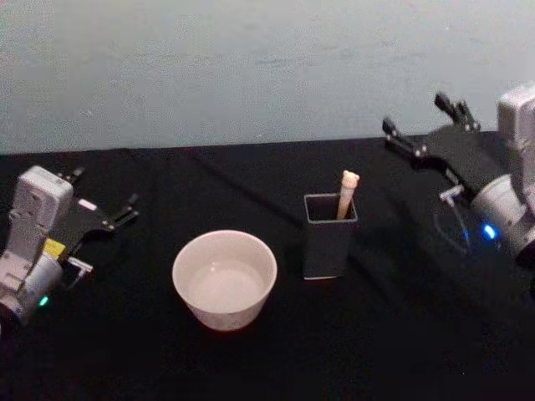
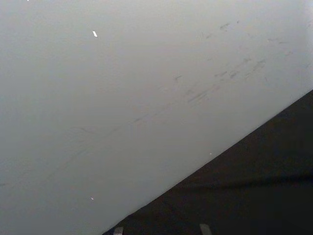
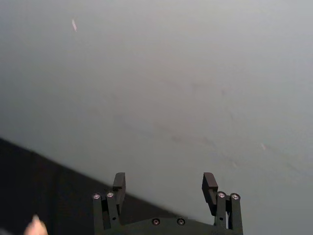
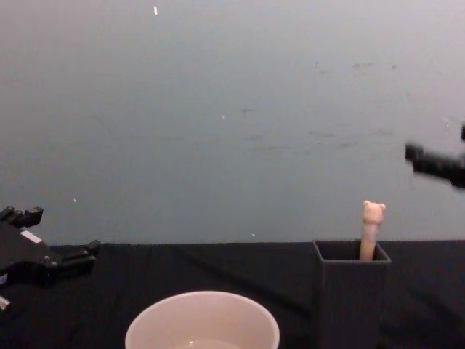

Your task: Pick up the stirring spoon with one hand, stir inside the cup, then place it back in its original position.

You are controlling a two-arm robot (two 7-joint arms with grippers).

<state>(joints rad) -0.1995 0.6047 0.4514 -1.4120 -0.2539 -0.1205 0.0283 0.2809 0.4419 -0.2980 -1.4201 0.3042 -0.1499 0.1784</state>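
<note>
The stirring spoon (image 1: 348,194) stands near-upright in the holder (image 1: 328,238), bear head up (handy). The right gripper (image 1: 425,127), spread open and empty, is nearer; the left gripper (image 1: 99,202), also open, sits beyond the cup (image 1: 224,279).

A bare test setup, like a lab bench: a table draped in black cloth (image 1: 251,359) stands against a plain, scuffed pale grey wall (image 1: 251,67) on the far side, with no household furnishings around.
</note>
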